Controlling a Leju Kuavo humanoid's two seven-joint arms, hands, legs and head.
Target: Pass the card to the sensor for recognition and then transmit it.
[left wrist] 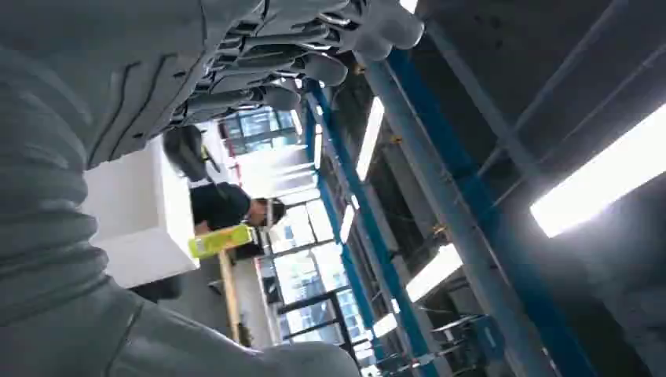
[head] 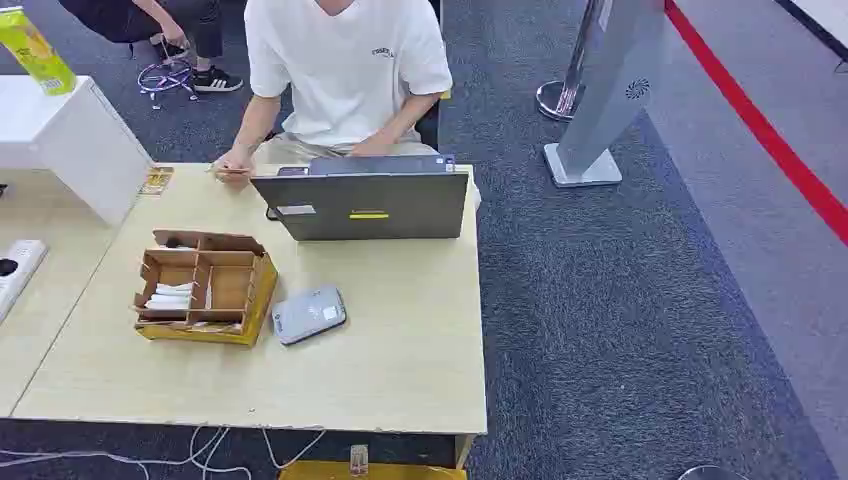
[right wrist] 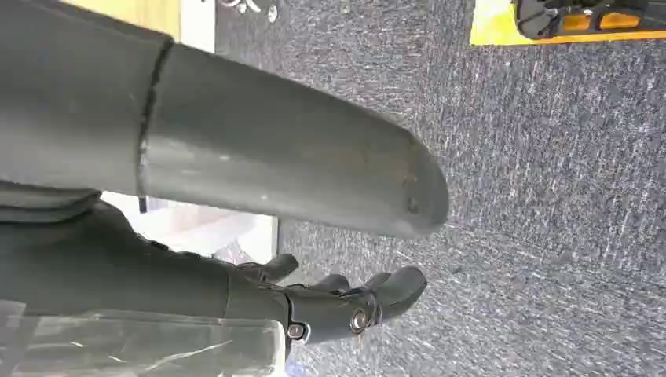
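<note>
While person holds the card, robot holds nothing.
Person (head: 345, 70): sits behind laptop (head: 365, 205), far side.
Box (head: 205, 290): cardboard w/ compartments, white cards (head: 168, 297) in left one.
Sensor (head: 309, 314): grey, just right of box.
Left hand (left wrist: 259, 63): fingers apart, grasps nothing.
Right hand (right wrist: 314, 306): released, over carpet.

On the table (head: 400, 360) the sensor (head: 309, 314) lies just right of the compartment box (head: 205, 286), which holds cards (head: 170, 296) in a left compartment, with the laptop (head: 362, 198) behind both and a person (head: 340, 75) seated beyond it; neither hand is near them.
</note>
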